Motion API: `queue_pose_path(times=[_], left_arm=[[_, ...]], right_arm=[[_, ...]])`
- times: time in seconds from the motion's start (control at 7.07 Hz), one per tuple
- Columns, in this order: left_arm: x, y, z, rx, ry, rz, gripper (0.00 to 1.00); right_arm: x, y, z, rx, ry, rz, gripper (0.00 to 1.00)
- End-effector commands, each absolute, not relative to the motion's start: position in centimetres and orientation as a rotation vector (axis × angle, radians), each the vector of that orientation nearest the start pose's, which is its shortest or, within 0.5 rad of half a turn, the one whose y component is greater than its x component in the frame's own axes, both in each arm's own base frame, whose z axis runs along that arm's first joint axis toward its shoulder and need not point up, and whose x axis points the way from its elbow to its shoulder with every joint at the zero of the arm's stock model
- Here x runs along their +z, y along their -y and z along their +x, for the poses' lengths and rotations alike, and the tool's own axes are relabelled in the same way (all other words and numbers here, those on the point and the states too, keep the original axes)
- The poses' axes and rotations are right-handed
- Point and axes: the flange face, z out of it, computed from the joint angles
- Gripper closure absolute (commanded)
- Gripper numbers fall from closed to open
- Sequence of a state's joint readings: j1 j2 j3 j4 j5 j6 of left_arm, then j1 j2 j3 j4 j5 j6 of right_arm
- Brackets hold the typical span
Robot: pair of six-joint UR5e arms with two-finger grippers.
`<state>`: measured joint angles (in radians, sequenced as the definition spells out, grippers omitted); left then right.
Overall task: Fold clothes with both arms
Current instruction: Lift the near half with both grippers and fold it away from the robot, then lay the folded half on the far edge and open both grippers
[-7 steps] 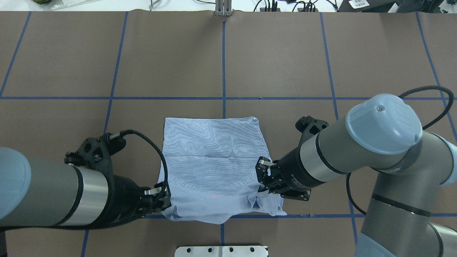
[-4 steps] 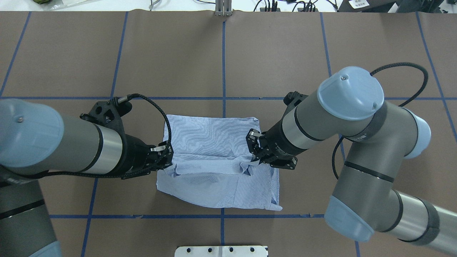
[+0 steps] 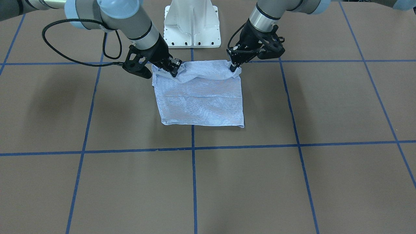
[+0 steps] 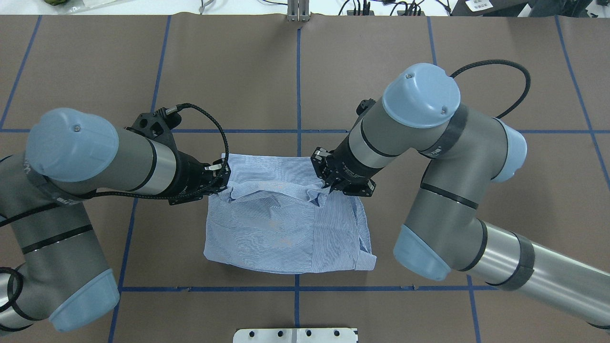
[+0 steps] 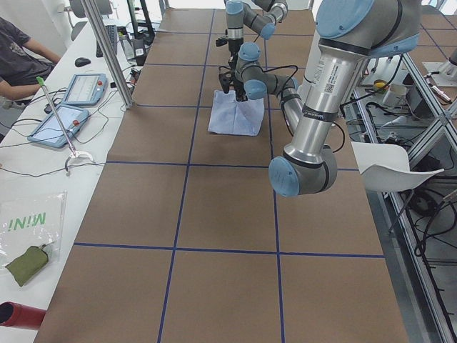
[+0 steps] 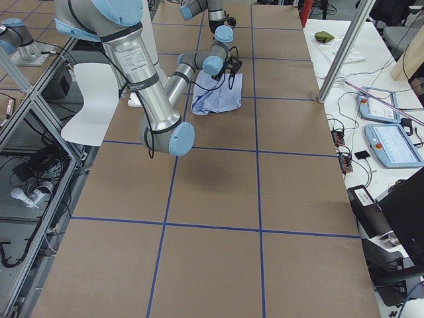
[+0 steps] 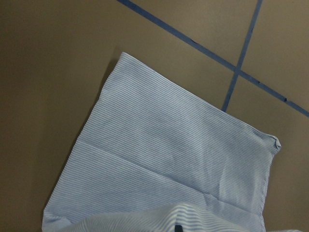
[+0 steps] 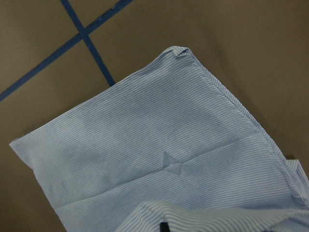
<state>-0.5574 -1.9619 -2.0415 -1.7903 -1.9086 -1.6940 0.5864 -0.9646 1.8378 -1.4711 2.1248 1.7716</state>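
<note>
Blue-striped shirt (image 4: 286, 233) fabric, clamped in the closed left gripper (image 4: 223, 178) and right gripper (image 4: 328, 186), is being carried farther from the pedestal base (image 4: 295, 335) than a second ago. The fold is being judged about half laid.

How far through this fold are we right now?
Done: the shirt is a compact rectangle, no sleeves hanging out. In hand: left pincer and right pincer are shut on its robot-side edge, lifted off the flat layer. Left: carry that edge to the far edge, lay it flat, release.
</note>
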Motion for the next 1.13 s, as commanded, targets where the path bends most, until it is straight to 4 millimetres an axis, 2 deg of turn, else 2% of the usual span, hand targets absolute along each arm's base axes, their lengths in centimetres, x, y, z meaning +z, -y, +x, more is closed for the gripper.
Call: queue_pose_path(times=[0.0,0.14,0.57,0.71,0.99], left_arm=[[23.9,39.7,42.4,-0.443,-1.094,-0.055,1.00],[24.9,40.4,42.9,-0.448,-1.092,-0.053,1.00],[27.6,42.0,45.0,-0.445,-1.112,-0.044,1.00],[28.6,42.6,45.8,-0.443,-1.119,-0.042,1.00],[29.4,43.5,46.7,-0.445,-1.125,-0.037,1.00]], right_arm=[[17.9,43.3,-49.2,0.438,1.004,-0.307,1.00],[18.5,44.5,-49.8,0.450,0.997,-0.306,1.00],[21.9,47.0,-52.9,0.457,0.990,-0.305,1.00],[22.0,47.8,-54.0,0.461,0.980,-0.309,1.00],[21.9,48.0,-54.1,0.462,0.981,-0.308,1.00]])
